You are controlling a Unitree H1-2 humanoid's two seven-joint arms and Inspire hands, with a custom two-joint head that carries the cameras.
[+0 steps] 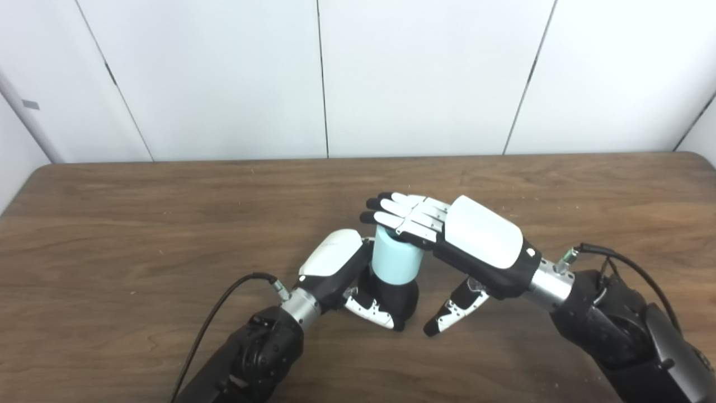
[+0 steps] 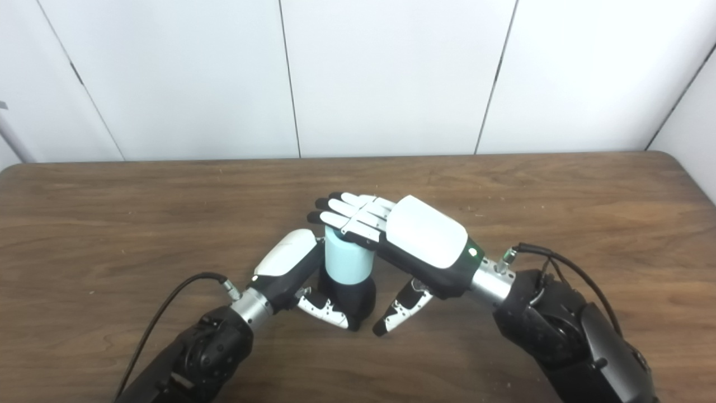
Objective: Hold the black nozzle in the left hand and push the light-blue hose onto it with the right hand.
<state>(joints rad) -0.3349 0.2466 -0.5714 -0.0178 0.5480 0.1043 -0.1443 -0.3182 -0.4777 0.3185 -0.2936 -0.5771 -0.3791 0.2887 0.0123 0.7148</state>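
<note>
Light-blue hose (image 1: 396, 258) upright on black nozzle (image 1: 398, 299) in left hand's (image 1: 347, 272) closed fingers; right hand (image 1: 458, 238) flat, fingers extended atop hose.

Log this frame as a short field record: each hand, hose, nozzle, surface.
left hand: shut on the black nozzle, low at the table
right hand: open, fingers flat across the top of the hose
light-blue hose: upright, seated on the nozzle
nozzle: standing on the table
table: brown wood
</note>
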